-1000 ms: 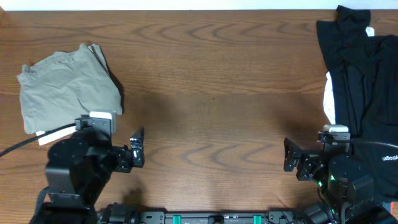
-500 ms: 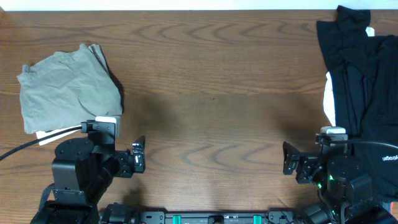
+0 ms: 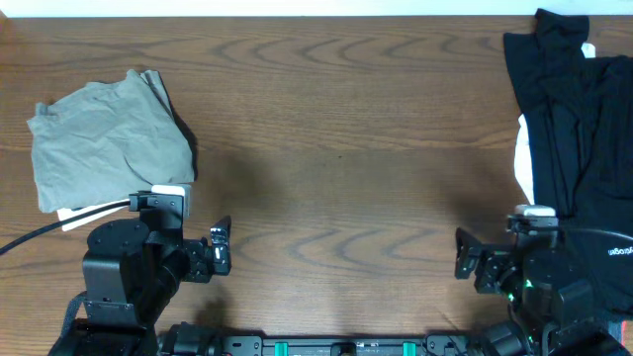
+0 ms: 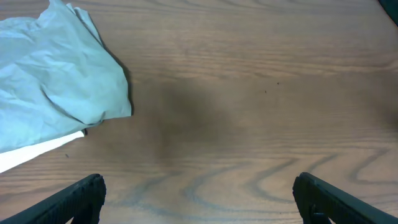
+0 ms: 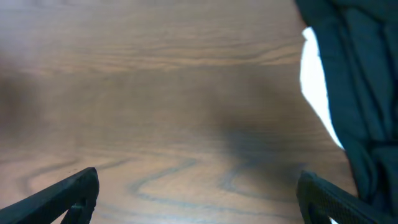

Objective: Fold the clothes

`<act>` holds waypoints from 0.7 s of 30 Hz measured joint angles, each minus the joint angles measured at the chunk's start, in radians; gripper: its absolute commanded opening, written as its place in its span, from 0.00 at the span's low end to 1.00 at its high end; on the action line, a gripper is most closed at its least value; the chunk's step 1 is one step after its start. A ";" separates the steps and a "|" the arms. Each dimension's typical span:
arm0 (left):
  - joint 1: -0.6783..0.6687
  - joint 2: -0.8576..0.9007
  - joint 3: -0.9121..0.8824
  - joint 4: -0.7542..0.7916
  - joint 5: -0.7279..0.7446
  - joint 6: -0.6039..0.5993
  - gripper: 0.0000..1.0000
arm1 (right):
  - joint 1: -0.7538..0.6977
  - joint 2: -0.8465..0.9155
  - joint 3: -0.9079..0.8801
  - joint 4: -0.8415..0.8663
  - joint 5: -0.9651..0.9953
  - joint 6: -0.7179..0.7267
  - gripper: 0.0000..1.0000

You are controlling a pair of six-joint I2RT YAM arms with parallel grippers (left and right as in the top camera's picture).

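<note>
The clothes, a pair of khaki-grey shorts (image 3: 109, 138), lie in a folded bundle at the far left of the wooden table, with a pale strip (image 3: 69, 216) showing under the near edge. In the left wrist view the shorts (image 4: 56, 87) fill the upper left. My left gripper (image 3: 218, 249) sits near the front edge, to the right of and below the shorts. It is open, and only bare wood shows between its tips (image 4: 198, 185). My right gripper (image 3: 465, 259) is at the front right, open and empty (image 5: 198, 180), far from the shorts.
A pile of black garments (image 3: 579, 109) covers the right end of the table, with a white tee (image 3: 523, 163) peeking out at its left edge. Both show at the right of the right wrist view: black garments (image 5: 354, 74), white tee (image 5: 317, 87). Bare wooden tabletop (image 3: 336, 148) lies between the arms.
My left arm has pulled back toward the front edge, away from the shorts, then held still. The right gripper shifted slightly. Both stayed open.
</note>
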 measured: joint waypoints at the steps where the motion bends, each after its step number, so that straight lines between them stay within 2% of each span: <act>1: 0.000 0.000 0.000 -0.001 0.000 0.000 0.98 | -0.029 -0.010 -0.014 0.014 0.001 -0.005 0.99; 6: 0.000 0.000 0.000 -0.003 0.000 0.000 0.98 | -0.180 -0.080 -0.120 0.128 -0.029 -0.048 0.99; 11: 0.000 0.000 0.000 -0.003 0.000 -0.002 0.98 | -0.330 -0.235 -0.262 0.259 -0.119 -0.115 0.99; 16: 0.000 0.000 0.000 -0.003 0.000 -0.003 0.98 | -0.388 -0.396 -0.365 0.363 -0.164 -0.166 0.99; 21: 0.000 0.000 0.000 -0.003 0.000 -0.003 0.98 | -0.397 -0.407 -0.417 0.501 -0.177 -0.228 0.99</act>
